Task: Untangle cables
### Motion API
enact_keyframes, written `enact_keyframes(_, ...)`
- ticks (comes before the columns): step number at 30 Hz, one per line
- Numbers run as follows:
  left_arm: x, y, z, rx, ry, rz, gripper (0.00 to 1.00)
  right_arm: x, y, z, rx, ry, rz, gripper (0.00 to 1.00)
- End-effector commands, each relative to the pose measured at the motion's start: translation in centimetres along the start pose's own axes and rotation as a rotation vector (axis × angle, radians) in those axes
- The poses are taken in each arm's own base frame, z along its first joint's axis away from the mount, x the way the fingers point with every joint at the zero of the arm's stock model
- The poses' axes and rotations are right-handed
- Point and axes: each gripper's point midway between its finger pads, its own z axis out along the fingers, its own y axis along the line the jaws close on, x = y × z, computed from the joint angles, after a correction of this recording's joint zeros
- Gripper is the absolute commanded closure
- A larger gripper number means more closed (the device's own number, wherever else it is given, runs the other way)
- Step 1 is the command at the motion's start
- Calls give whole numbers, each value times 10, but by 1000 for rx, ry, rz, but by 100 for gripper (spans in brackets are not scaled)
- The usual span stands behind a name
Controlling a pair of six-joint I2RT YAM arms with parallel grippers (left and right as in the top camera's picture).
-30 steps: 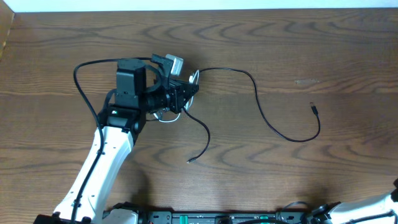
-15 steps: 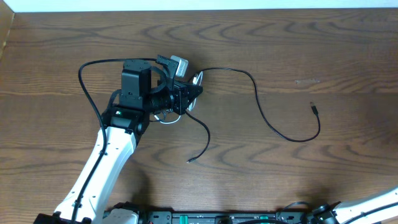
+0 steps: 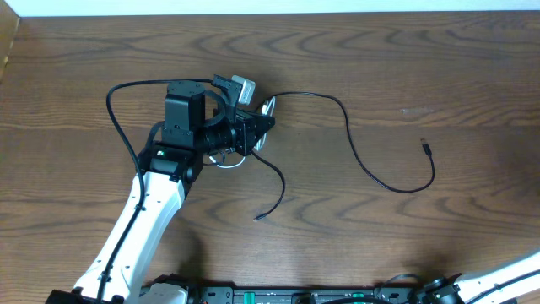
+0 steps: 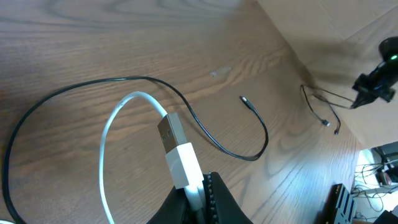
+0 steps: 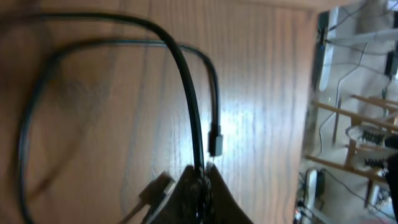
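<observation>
My left gripper [image 3: 260, 120] [image 4: 200, 190] is shut on the white cable [image 4: 104, 146] just behind its white USB plug [image 4: 179, 149], holding it above the table. The white cable bends in a loop to the left of the jaws; bits of it show under the gripper in the overhead view [image 3: 224, 163]. The black cable [image 3: 371, 173] [image 4: 227, 147] runs from the gripper rightwards in a wide curve to a small plug [image 3: 426, 146]. Another black strand [image 3: 278, 190] ends near the front. My right gripper [image 5: 200, 177] is shut on a thin black cable [image 5: 186, 81] with plug ends. It is out of the overhead view.
The left arm's thick black wire [image 3: 118, 118] arcs to the left of the wrist. The right arm [image 3: 506, 279] only shows at the front right corner. The table's right edge [image 4: 311, 68] and equipment beyond it show in the left wrist view.
The left arm shifted slightly to the right with the white cable about a second ago, then stayed still. The black cable on the table has not moved.
</observation>
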Motion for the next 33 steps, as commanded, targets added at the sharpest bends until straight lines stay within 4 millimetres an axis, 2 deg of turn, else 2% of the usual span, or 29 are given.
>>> enact_keyframes(1, 3, 3, 2, -9, 7, -8, 92, 23, 15, 22, 31, 29, -85, 99)
enact_keyframes(5, 3, 3, 2, -9, 8, -8, 93, 45, 43, 32, 25, 13, -169, 99)
enact_keyframes(12, 4, 3, 2, -9, 9, -10, 93, 65, 65, 39, 50, -39, -229, 99)
enact_keyframes(17, 4, 3, 2, -9, 10, -10, 93, 74, 71, 49, 30, -30, -224, 99)
enact_keyframes(23, 4, 3, 2, -9, 10, -10, 93, 62, 63, 30, 28, -79, -199, 99)
enact_keyframes(26, 4, 3, 2, -9, 10, -10, 93, 48, 46, 18, 48, -117, -163, 99)
enact_keyframes(30, 4, 3, 2, -9, 10, -10, 93, 37, 19, 22, 71, -108, -108, 99)
enact_keyframes(33, 4, 3, 2, -9, 10, -10, 92, 34, 8, 28, 82, -91, -86, 99)
